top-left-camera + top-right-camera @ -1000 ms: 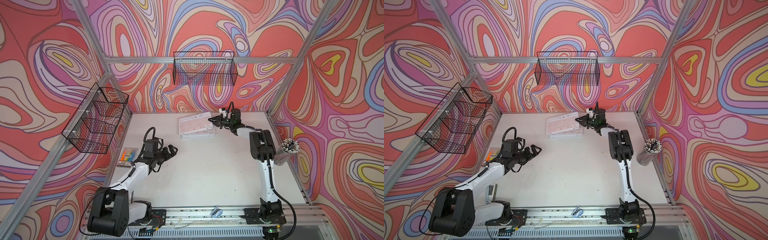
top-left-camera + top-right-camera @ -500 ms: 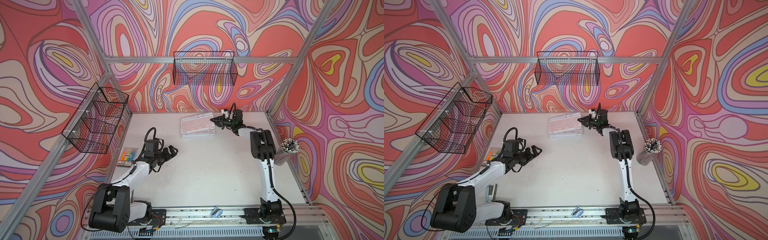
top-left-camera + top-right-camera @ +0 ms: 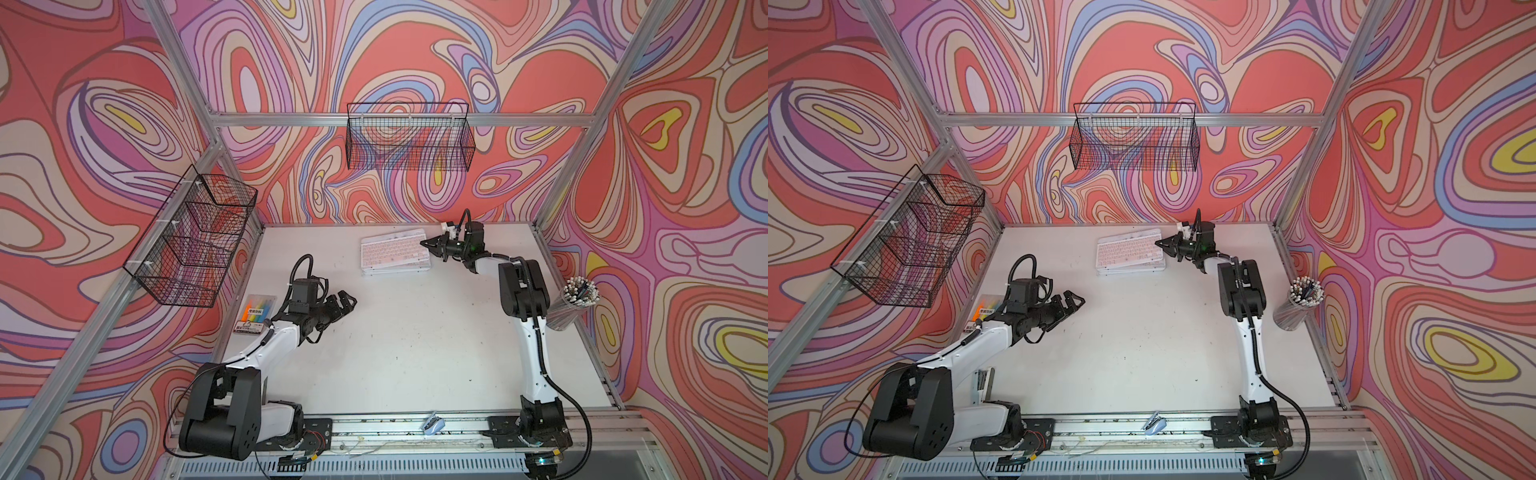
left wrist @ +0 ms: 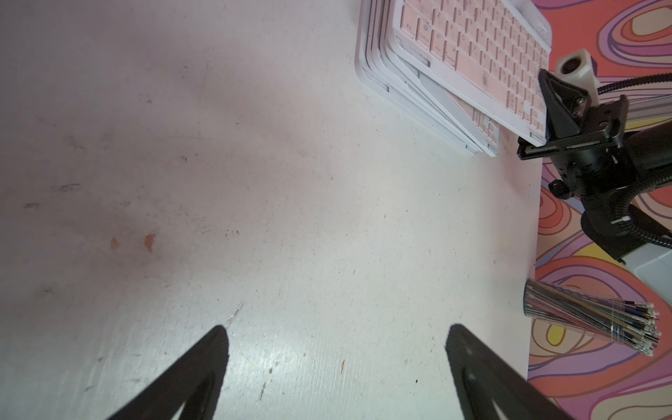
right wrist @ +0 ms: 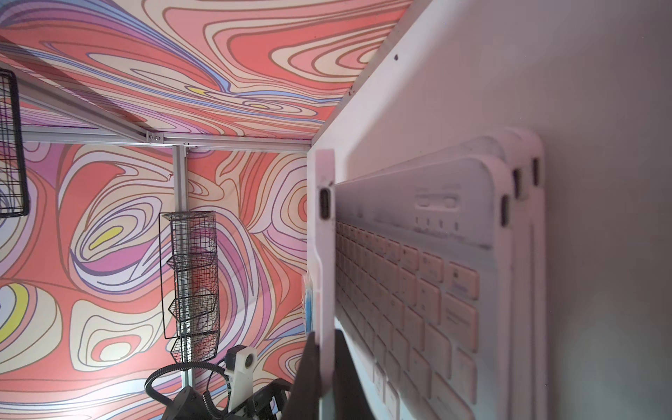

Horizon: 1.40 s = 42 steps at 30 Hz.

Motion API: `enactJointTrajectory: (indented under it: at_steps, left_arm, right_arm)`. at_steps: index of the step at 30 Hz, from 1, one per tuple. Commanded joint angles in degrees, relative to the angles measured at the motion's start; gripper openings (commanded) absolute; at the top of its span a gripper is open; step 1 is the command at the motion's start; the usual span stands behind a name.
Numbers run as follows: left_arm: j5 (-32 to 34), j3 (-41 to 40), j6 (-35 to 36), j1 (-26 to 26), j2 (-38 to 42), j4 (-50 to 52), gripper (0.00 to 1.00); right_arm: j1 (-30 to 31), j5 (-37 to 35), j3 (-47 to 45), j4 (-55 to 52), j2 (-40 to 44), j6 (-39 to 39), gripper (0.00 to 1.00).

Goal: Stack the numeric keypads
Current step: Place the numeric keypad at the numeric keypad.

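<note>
The right gripper [image 3: 429,244] is clamped tight on the short edge of a pink keypad [image 3: 390,249]; that keypad hangs tilted, raised at the held end and askew over the pile of keypads [image 3: 395,271] at twelve o'clock on the table [image 3: 415,353]; whether its far end touches the pile I cannot tell. I'd call this the placing step, likely the last, since no loose keypad shows elsewhere; next it wants squaring to the pile, lowering flat, then letting go. The left gripper [image 3: 347,300] hovers wide apart and empty near ten o'clock; a highlighter packet [image 3: 257,311] lies at nine.
</note>
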<state>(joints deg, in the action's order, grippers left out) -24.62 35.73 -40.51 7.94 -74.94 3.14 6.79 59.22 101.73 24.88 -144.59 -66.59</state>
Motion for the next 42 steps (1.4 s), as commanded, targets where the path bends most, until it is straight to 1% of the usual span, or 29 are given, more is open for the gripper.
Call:
enactJointTrajectory:
  at_steps: [1, 9, 16, 29, 41, 42]
  left_arm:
    - [-0.2, 1.5, 0.5, 0.3, -1.0, -0.3, 0.96]
    - [-0.3, 2.1, 0.6, 0.3, -2.1, -0.1, 0.96]
    - [-0.1, 2.5, 0.6, 0.4, -2.7, 0.0, 0.96]
    - [0.1, 2.9, 0.4, 0.7, -3.4, 0.2, 0.96]
    - [1.2, 3.3, 0.4, 1.7, -3.3, 0.9, 0.96]
    - [1.3, 3.4, 0.4, 1.8, -3.3, 0.9, 0.96]
  right_arm:
    - [-0.2, -0.5, 0.4, -0.5, -1.2, 1.3, 0.0]
    - [-0.3, -0.6, 2.4, -4.7, -2.6, 3.6, 0.0]
    - [-0.5, -2.1, 2.9, -10.2, -1.9, 8.0, 0.0]
    - [-0.6, -2.9, 3.8, -13.1, -2.5, 10.0, 0.0]
    - [-0.8, -4.1, 1.9, -13.9, -2.0, 11.7, 0.0]
    - [-0.7, -4.4, 1.8, -14.2, -1.8, 11.9, 0.01]
